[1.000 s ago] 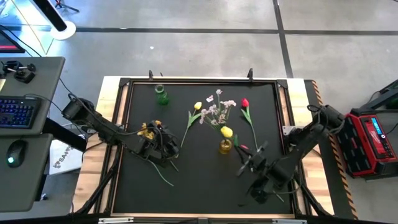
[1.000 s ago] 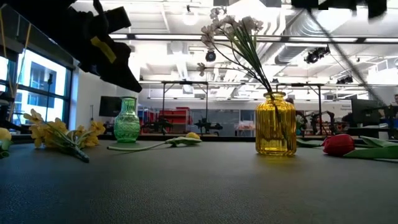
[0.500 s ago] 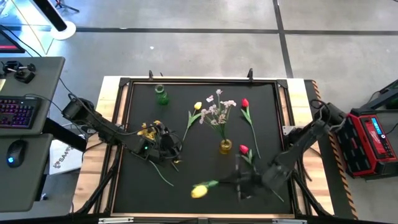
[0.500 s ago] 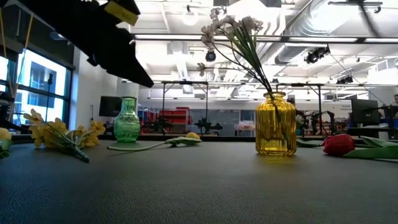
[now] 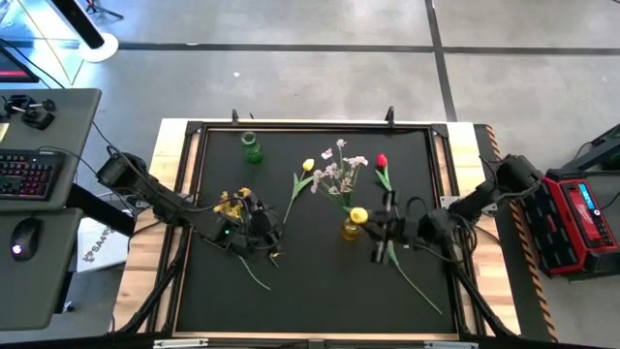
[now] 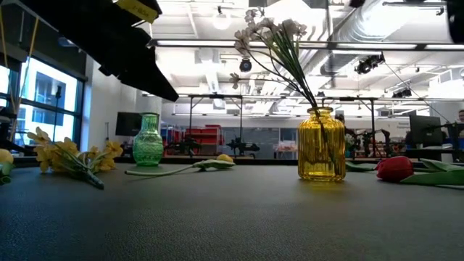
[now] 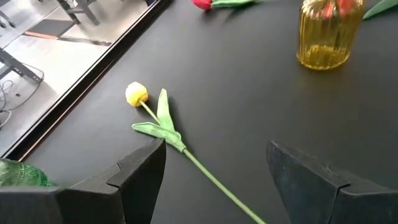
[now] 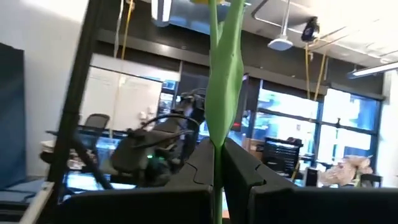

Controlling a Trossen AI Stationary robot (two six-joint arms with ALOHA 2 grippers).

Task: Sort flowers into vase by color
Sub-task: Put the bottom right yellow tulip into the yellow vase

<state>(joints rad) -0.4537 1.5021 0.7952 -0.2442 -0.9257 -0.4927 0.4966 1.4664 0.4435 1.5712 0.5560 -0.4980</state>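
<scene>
High view. Right gripper (image 5: 385, 229), at about 3 o'clock on the worktop (image 5: 310, 291), grasps a yellow tulip (image 5: 358, 215) by its stem; the bloom sits just over the yellow vase (image 5: 350, 231), stem hanging down. Pink-white sprig (image 5: 339, 173) already stands in that vase. Left gripper (image 5: 260, 225), at 9 o'clock, hovers near the orange-yellow sprig (image 5: 231, 205). Second yellow tulip (image 5: 306, 171) lies at 12 o'clock, a red flower (image 5: 382, 162) at 1 o'clock; green vase (image 5: 252, 148) at 11 o'clock.

Low view. Yellow vase (image 6: 322, 145) upright, sprig leaning out of it; green vase (image 6: 147, 141) empty. A red bloom (image 6: 395, 167) lies on the worktop at the right edge.

Left wrist view. Left gripper (image 7: 214, 168) released, fingers wide, nothing between them.

Right wrist view. Right gripper (image 8: 217, 163) clenched on the tulip's stem (image 8: 219, 81), stem upright.

Handling note. Judgement: bloom is up at present; keep the flower upright, bring the stem end over the vase mouth, lower straight, avoid nudging the sprig or tipping the vase.
</scene>
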